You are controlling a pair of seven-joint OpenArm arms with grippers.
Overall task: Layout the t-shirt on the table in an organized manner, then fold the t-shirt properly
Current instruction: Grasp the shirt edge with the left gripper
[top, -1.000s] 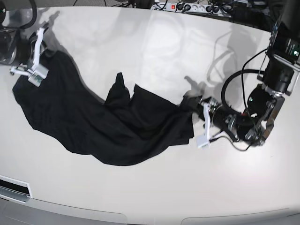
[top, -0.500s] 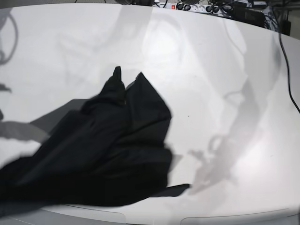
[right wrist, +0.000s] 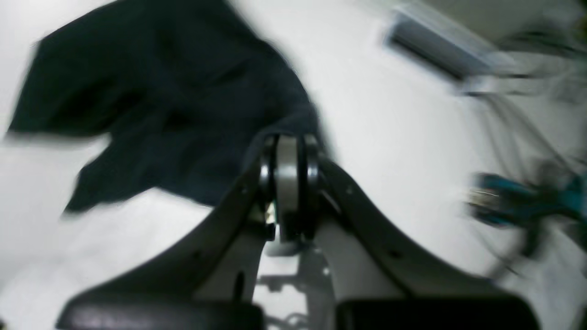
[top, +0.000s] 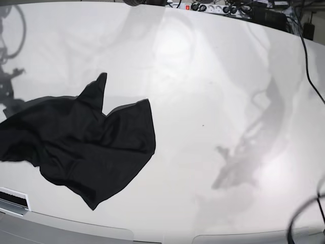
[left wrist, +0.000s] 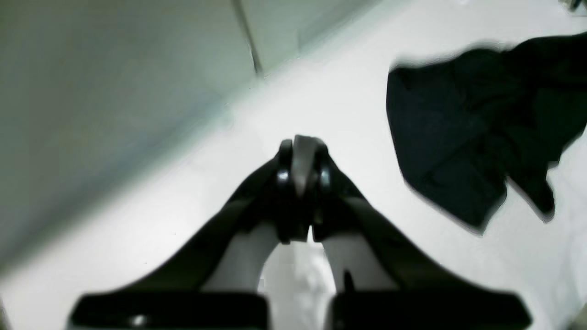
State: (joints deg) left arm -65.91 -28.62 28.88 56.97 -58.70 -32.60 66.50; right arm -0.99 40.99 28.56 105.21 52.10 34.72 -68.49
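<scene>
Count by kind, all views taken together:

One large plain black soft-fabric t-shirt [top: 81,147], lying crumpled; no second cloth seen.

One very large glossy white table [top: 213,91] with rounded edges.

Two black robot grippers: one left gripper [left wrist: 300,156] in the left wrist view, one right gripper [right wrist: 288,158] in the right wrist view. Neither shows in the base view.

One white power strip [top: 203,7] with plugs, at the table's far edge. Plug count is unreadable.
</scene>
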